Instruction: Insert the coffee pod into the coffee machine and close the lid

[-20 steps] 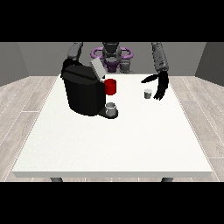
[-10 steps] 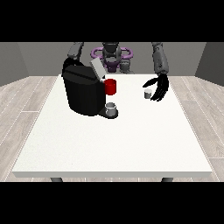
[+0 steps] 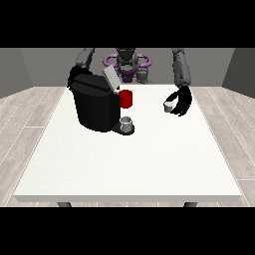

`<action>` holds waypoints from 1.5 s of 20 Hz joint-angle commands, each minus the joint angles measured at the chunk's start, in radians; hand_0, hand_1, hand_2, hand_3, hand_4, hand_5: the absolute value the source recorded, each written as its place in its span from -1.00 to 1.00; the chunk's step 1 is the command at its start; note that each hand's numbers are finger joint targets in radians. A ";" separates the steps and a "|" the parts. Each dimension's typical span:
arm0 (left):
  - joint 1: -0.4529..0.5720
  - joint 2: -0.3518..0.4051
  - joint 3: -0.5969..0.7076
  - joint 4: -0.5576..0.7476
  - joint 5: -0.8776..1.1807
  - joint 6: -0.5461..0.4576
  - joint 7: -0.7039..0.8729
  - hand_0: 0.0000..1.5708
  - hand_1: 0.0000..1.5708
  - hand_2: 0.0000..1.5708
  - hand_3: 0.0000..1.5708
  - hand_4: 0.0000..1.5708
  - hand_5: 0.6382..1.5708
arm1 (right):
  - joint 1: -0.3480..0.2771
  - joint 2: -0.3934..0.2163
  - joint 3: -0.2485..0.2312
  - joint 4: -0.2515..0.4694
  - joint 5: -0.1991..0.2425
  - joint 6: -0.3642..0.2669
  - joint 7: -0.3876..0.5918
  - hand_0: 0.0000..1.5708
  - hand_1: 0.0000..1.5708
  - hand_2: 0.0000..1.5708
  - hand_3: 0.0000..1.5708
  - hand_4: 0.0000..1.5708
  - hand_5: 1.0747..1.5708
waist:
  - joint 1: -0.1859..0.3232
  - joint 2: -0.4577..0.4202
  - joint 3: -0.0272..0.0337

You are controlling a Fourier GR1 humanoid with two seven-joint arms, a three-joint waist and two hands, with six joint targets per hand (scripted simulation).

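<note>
Nearest the camera, a broad bare stretch of the white table (image 3: pixel 129 164) is seen. Further back, at about ten o'clock of the table's middle, the black coffee machine (image 3: pixel 94 104) stands with its lid (image 3: pixel 110 78) raised and tilted; a small grey cup (image 3: pixel 127 123) sits on its drip tray, and a red part (image 3: pixel 126 98) shows at its front. At about two o'clock the coffee pod (image 3: pixel 169 105) (small, pale, cup-shaped) is found, with the hand at the view's right (image 3: pixel 181 101) curled round it from the side. Whether the pod is lifted off the table cannot be told.

The step in hand is judged to be the grasping and carrying of the pod. It would be done well if the pod were kept upright, raised clear of the table, and brought across towards nine o'clock above the open slot under the lid, so that the red part and the lid edge are not struck. The lid should be left untouched until the pod is seated.

The hand at the view's left is hidden behind the machine. No brand, label or writing can be read anywhere.
</note>
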 commanded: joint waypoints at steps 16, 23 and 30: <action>-0.133 0.044 -0.028 0.026 -0.092 -0.042 -0.118 0.88 0.88 0.87 0.79 -0.20 1.00 | -0.023 -0.003 -0.032 0.085 -0.037 0.015 -0.043 -1.00 -1.00 -1.00 -1.00 -0.36 1.00 | 0.015 -0.004 -0.0009; -0.212 0.041 -0.041 -0.040 -0.082 -0.196 -0.039 0.58 0.58 0.69 0.67 -0.32 1.00 | -0.004 -0.039 -0.052 0.162 -0.050 0.051 -0.023 -1.00 -1.00 -1.00 -1.00 -0.48 1.00 | 0.033 -0.115 -0.0005; -0.328 0.053 -0.012 -0.045 -0.085 -0.228 0.033 0.62 0.62 0.71 0.65 -0.30 1.00 | -0.017 0.019 0.015 0.115 -0.016 0.014 0.004 -1.00 -1.00 -1.00 -1.00 -0.39 1.00 | -0.046 -0.101 -0.0010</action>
